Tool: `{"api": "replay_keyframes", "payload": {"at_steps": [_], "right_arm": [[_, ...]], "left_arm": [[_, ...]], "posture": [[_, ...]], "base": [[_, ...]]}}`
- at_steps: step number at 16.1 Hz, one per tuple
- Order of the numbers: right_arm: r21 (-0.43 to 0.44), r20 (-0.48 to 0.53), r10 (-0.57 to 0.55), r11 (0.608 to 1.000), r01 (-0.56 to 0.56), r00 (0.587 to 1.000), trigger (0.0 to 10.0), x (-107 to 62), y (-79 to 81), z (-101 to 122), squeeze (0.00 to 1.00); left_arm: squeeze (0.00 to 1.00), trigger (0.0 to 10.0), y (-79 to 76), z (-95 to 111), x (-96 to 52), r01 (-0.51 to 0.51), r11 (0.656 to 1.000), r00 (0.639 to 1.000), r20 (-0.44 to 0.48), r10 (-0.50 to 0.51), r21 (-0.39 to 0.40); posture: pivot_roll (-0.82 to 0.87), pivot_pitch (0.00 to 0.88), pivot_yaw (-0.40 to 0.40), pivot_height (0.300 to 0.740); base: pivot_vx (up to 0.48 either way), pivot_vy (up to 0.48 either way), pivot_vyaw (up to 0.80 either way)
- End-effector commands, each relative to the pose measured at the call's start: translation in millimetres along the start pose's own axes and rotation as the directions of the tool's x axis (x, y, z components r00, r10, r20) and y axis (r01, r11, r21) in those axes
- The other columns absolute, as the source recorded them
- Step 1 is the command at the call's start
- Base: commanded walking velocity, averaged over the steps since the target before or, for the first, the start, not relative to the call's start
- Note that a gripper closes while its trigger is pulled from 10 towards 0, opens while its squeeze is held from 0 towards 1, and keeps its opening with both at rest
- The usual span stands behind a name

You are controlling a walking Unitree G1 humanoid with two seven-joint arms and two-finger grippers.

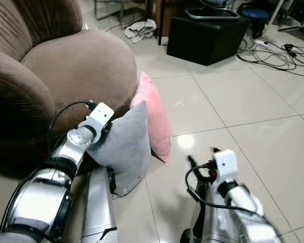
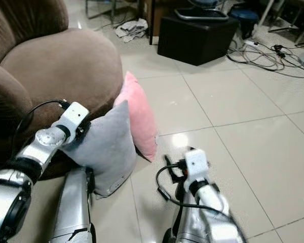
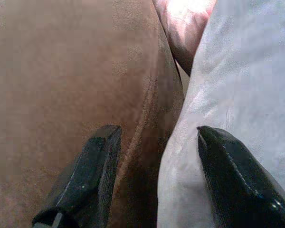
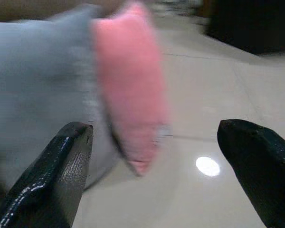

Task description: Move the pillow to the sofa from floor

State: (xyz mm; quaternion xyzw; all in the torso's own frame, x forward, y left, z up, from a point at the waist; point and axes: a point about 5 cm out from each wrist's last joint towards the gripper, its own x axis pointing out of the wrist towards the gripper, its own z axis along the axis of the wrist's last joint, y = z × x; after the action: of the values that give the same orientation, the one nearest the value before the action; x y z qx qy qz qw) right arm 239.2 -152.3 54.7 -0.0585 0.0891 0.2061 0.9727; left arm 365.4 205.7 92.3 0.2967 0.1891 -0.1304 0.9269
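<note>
The brown sofa [image 1: 66,71] occupies the left of the scene, its rounded seat front bulging toward the tiled floor [image 1: 243,116]. The left gripper [image 3: 152,180] is placed at the gap between the sofa front and the grey pillow [image 1: 122,147]. Its jaws are spread apart: one finger lies against the sofa upholstery, the other against the grey fabric, and nothing is clamped. The grey pillow stands on edge on the floor, leaning on the sofa, long axis roughly upright. Just beyond it, the pink pillow [image 1: 154,119] also stands on edge, touching both the grey pillow and the sofa. The left arm is judged the nearer (contact is already made). Further right, the right gripper [image 4: 156,161] hovers low over the floor, jaws wide apart and empty, pointed at both pillows.
</note>
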Motion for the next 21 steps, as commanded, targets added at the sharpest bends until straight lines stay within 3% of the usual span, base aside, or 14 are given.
{"api": "replay_keyframes", "payload": {"at_steps": [1,4,7,9,12,13,16,18,21], "right_arm": [[-0.003,-0.006,0.058,0.998,-0.058,0.998,10.0,-2.2,0.0,5,0.00],[0.022,0.014,0.122,0.992,-0.123,0.992,10.0,-6.8,-5.6,27,0.00],[0.021,0.005,0.144,0.989,-0.144,0.990,10.0,-8.5,-5.3,33,0.00],[0.026,-0.010,0.137,0.990,-0.137,0.991,10.0,-8.4,-3.9,30,0.00],[0.040,-0.038,0.134,0.990,-0.133,0.990,10.0,-8.4,-0.7,24,0.00],[0.055,-0.044,0.134,0.990,-0.132,0.990,10.0,-7.6,2.2,23,0.00],[0.071,-0.043,0.134,0.989,-0.131,0.990,10.0,-5.1,6.4,22,0.00],[0.077,-0.038,0.139,0.988,-0.136,0.990,10.0,-4.0,7.7,24,0.00],[0.083,-0.040,0.142,0.987,-0.138,0.989,10.0,-0.3,10.7,21,0.00]], "left_arm": [[0.00,10.0,1.5,2,1.0,0.018,0.999,1.000,-0.019,-0.018,0.027],[0.00,10.0,7.1,-1,-1.1,0.126,0.992,0.989,-0.082,-0.125,0.009],[0.00,10.0,22.2,-3,-5.7,0.163,0.985,0.977,-0.144,-0.155,0.048],[0.00,10.0,63.7,13,-15.1,0.066,0.996,0.992,-0.108,-0.059,0.060],[0.00,10.0,97.7,31,-26.6,-0.010,1.000,0.999,-0.039,0.011,0.013],[0.00,10.0,104.3,29,-31.4,0.007,1.000,0.999,-0.045,-0.007,0.007],[0.00,10.0,105.3,11,-38.3,0.075,0.997,0.992,-0.098,-0.077,-0.021],[0.00,10.0,107.3,-21,-54.0,0.204,0.978,0.955,-0.212,-0.209,-0.047],[0.00,10.0,104.6,-36,-64.2,0.327,0.941,0.904,-0.263,-0.337,-0.085]], "posture": [[0.10,0.072,-0.076,0.435],[0.09,0.084,-0.079,0.435],[0.09,0.099,-0.073,0.435],[0.10,0.105,-0.067,0.435],[0.13,0.110,-0.062,0.435],[0.14,0.116,-0.057,0.435],[0.16,0.123,-0.052,0.435],[0.19,0.138,-0.043,0.435],[0.21,0.144,-0.033,0.435]], "base": [[0.000,0.000,0.00],[0.000,0.000,0.00],[0.000,0.000,0.00],[0.000,0.000,0.00],[0.000,0.000,0.00],[0.000,0.000,0.00],[0.000,0.000,0.00],[0.000,0.000,0.00],[0.000,0.000,0.00]]}}
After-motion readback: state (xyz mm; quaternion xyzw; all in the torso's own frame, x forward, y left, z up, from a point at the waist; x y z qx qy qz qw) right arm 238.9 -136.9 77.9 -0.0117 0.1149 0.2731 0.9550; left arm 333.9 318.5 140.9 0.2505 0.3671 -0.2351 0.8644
